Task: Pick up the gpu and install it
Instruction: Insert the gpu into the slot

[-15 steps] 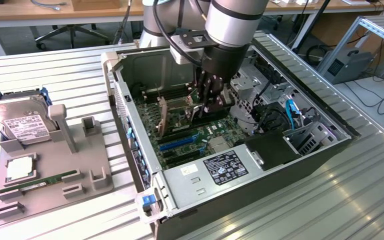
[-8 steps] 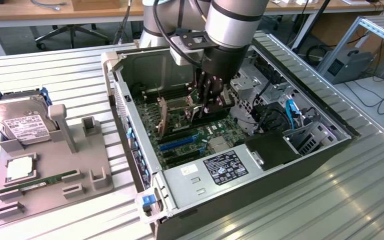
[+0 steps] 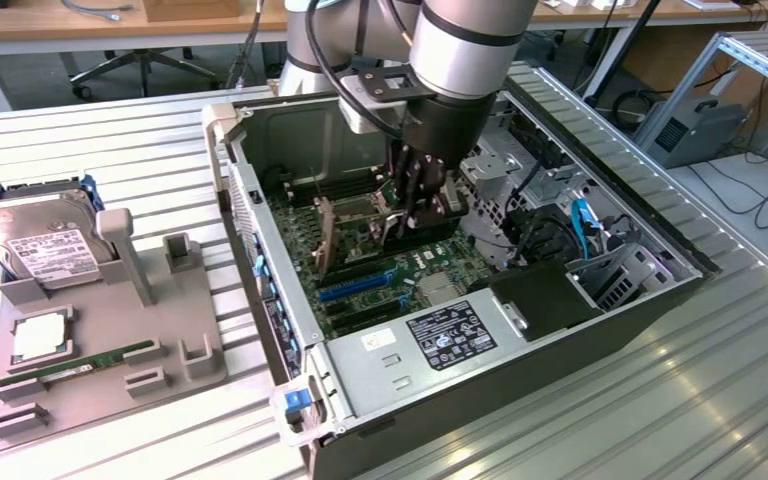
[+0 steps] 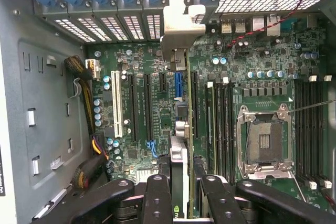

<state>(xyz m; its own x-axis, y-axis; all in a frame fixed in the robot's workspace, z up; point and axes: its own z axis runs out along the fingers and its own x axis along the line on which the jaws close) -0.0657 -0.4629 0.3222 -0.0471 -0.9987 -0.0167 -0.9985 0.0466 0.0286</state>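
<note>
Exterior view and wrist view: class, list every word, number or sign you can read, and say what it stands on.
Dell logo: on the motherboard, beside the gripper.
White label on the hard drive: print too small.
Black label on the power supply: signs and text too blurred.
White sticker beside it: blurred.
Other motherboard markings: too small.

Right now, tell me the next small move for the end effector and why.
Probably a slow, straight descent. The end effector grips the gpu edge-on above the motherboard, its bracket near the rear slot openings; whether it is seated I cannot tell, so lower it gently.
</note>
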